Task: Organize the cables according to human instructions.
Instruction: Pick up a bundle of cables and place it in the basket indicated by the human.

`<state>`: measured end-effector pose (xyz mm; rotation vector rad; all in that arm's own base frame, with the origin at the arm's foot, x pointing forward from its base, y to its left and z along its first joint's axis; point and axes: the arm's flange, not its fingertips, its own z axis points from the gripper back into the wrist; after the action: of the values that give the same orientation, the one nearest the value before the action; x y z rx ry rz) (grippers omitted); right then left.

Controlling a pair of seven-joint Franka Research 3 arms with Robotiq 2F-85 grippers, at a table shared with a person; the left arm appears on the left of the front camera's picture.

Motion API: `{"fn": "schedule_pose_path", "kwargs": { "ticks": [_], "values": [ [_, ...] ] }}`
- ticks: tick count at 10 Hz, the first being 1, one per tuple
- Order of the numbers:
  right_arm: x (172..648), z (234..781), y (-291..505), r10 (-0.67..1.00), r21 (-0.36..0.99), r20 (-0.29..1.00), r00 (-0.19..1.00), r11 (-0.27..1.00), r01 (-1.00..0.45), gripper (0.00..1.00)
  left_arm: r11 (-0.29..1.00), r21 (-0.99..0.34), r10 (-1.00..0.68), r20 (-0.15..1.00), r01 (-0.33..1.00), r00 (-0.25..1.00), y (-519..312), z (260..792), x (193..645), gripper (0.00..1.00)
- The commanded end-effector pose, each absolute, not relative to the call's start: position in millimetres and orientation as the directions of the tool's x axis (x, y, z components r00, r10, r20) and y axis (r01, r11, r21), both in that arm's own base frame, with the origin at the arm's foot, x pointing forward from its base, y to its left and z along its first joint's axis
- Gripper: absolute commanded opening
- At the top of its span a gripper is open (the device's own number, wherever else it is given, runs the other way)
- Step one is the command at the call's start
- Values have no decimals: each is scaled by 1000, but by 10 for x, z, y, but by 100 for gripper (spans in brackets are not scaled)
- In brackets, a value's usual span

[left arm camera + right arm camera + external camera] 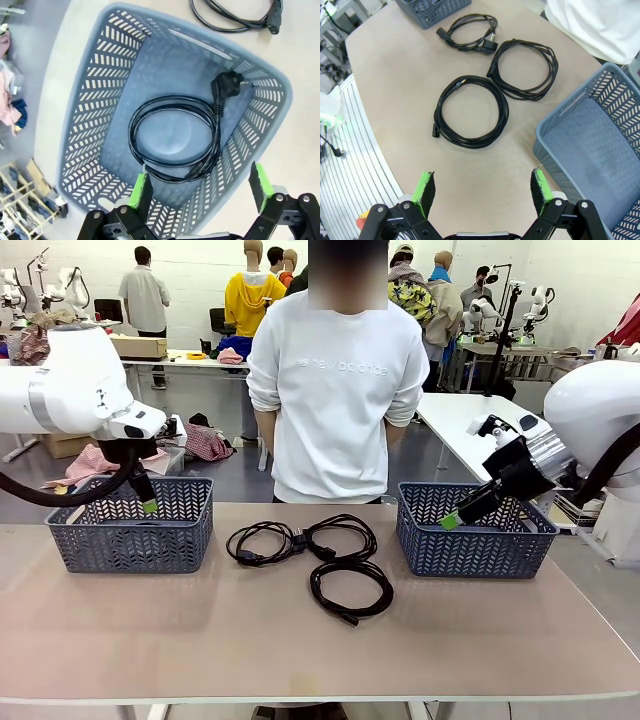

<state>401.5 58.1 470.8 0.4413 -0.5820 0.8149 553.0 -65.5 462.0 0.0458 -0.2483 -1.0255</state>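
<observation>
We are hovering the left gripper, spread and empty, over the basket holding one coiled cable. The right gripper, likewise spread, is facing three loose coils at twelve o'clock; light, floppy, likely best pinched across bundled strands.

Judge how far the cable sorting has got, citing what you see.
Done: one cable lies coiled in the left basket. In hand: nothing; left gripper and right gripper are both open and empty. Left: three cables on the table between the baskets; the right basket looks bare where visible.
</observation>
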Motion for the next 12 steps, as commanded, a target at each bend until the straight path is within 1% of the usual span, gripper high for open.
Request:
{"fn": "schedule_pose_path", "kwargs": {
  "ticks": [1, 2, 4, 5, 6, 10, 12],
  "values": [
    [4047, 4702, 578, 541, 145, 654, 530, 597, -789, 100, 509, 165, -858, 177, 845, 483, -630, 4629, 5534, 100],
    [4047, 4702, 578, 541, 145, 654, 530, 597, -789, 100, 520, 154, -850, 183, 840, 493, -655, 4620, 5530, 100],
    [4047, 4702, 578, 541, 145, 654, 530, 597, -789, 100, 487, 133, -859, 255, 863, 445, -849, 4806, 5346, 100],
    [4047, 4702, 578, 541, 145, 654, 530, 597, -789, 100, 474, 127, -861, 272, 871, 429, -931, 4881, 5272, 100],
    [4047, 4702, 578, 541, 145, 654, 530, 597, -789, 100, 470, 110, -859, 287, 876, 424, -1030, 4892, 5172, 100],
    [4047, 4702, 578, 541, 145, 654, 530, 597, -789, 100, 411, 40, -837, 413, 911, 359, -1348, 4924, 4684, 100],
    [4047, 4702, 578, 541, 145, 654, 530, 597, -789, 100, 412, 31, -816, 458, 911, 353, -1421, 4866, 4463, 100]
  ]
}}
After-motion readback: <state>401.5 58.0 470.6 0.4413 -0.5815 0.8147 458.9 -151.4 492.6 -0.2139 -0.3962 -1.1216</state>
